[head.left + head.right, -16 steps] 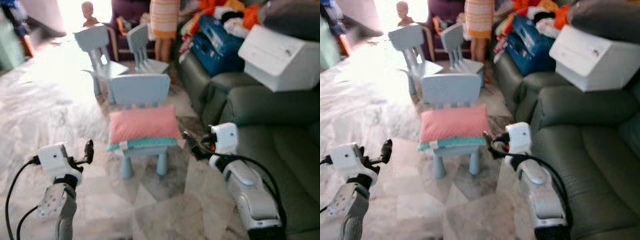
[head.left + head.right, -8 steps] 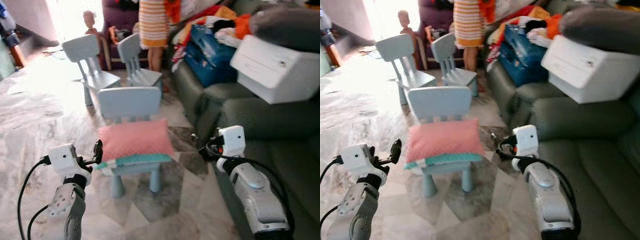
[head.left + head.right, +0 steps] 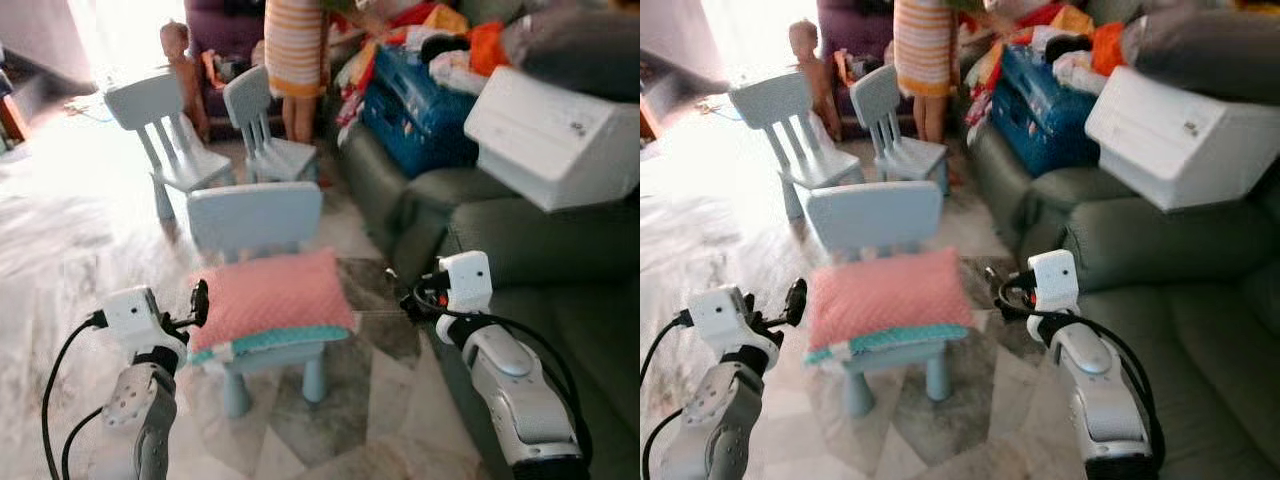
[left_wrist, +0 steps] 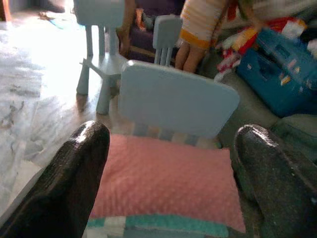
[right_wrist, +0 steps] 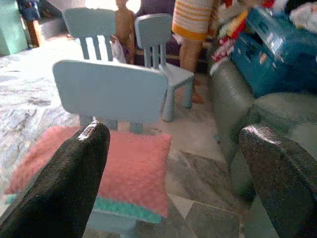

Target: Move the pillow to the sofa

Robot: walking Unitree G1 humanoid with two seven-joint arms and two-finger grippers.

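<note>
Now both grippers, the left gripper [image 3: 198, 301] and right gripper [image 3: 412, 303], reach wide open beside the pillow [image 3: 270, 297] and next must squeeze it.

The pillow [image 3: 268, 300] lies on a chair [image 3: 258, 222] at centre frame, with two more chairs [image 3: 160, 130] behind it at upper left and a person [image 3: 293, 50] at top centre. The sofa [image 3: 520, 240] fills the right side, a box [image 3: 555, 120] on it at upper right. The left gripper [image 3: 198, 301] sits at the pillow's left edge, the right gripper [image 3: 408, 303] just right of it
</note>
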